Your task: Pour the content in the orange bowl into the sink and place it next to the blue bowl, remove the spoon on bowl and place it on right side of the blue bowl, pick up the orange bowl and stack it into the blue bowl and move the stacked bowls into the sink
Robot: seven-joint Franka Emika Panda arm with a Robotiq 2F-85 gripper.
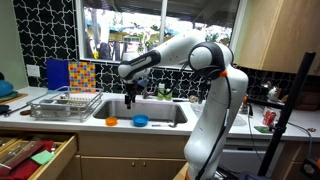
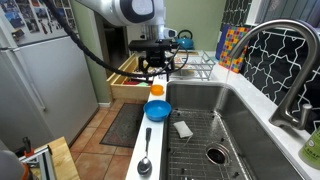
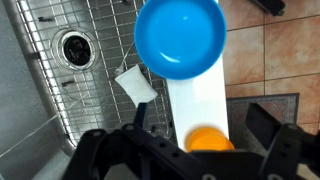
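Observation:
The orange bowl (image 2: pixel 157 90) sits upright on the narrow pale counter strip in front of the sink (image 2: pixel 215 105). The blue bowl (image 2: pixel 158 110) stands just beside it on the same strip. Both also show in an exterior view, orange bowl (image 1: pixel 111 121) and blue bowl (image 1: pixel 140 120). A metal spoon (image 2: pixel 146 160) lies on the strip beyond the blue bowl. My gripper (image 2: pixel 157 72) hangs open well above the orange bowl. In the wrist view my fingers (image 3: pixel 203 128) straddle the orange bowl (image 3: pixel 205 138), which my gripper partly hides, with the blue bowl (image 3: pixel 180 38) ahead.
The sink holds a wire grid, a drain (image 3: pixel 75 47) and a white square piece (image 3: pixel 135 84). A wire dish rack (image 1: pixel 65 105) stands beside the basin. A tall faucet (image 2: pixel 285 60) rises behind it. An open drawer (image 1: pixel 35 155) juts out below the counter.

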